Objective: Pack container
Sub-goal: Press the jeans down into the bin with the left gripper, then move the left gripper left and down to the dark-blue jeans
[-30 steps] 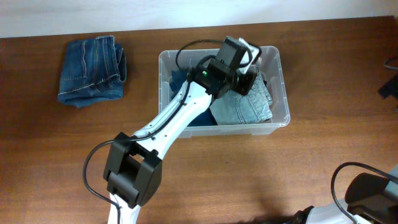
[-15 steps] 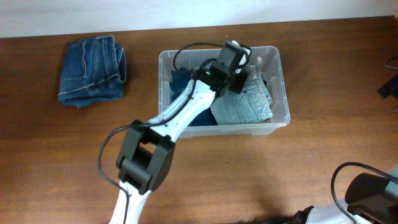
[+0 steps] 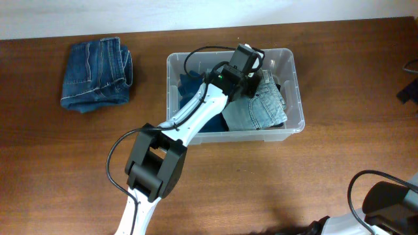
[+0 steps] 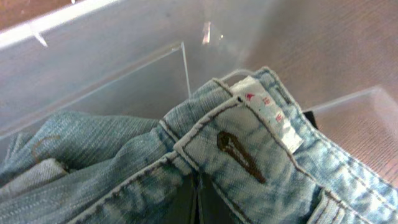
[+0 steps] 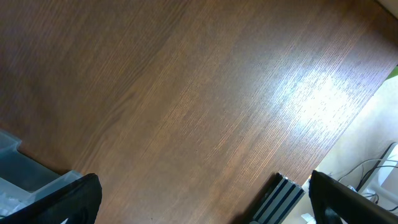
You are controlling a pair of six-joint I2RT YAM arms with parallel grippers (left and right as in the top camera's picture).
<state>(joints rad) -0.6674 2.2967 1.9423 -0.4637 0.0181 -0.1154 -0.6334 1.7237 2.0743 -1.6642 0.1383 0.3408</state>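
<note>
Overhead: left end effector (image 3: 252, 63) inside container (image 3: 298, 98)

One clear plastic container (image 3: 261, 135) is sitting on the one wooden surface (image 3: 326, 176). Two pairs of jeans are showing plainly: one dark blue pair (image 3: 96, 73) is lying folded on the surface, well apart from the container, and one light blue pair (image 3: 258, 111) is lying inside it. One darker blue garment (image 3: 186, 88) is lying beside the light pair in the container, making three pieces of clothing in all. One white size tag (image 4: 267, 109) is showing on the light pair's waistband. Two robot arms are appearing: one white arm (image 3: 189, 121) is reaching into the container, and a second arm (image 3: 388, 199) is showing only partly at the lower right corner.
</note>
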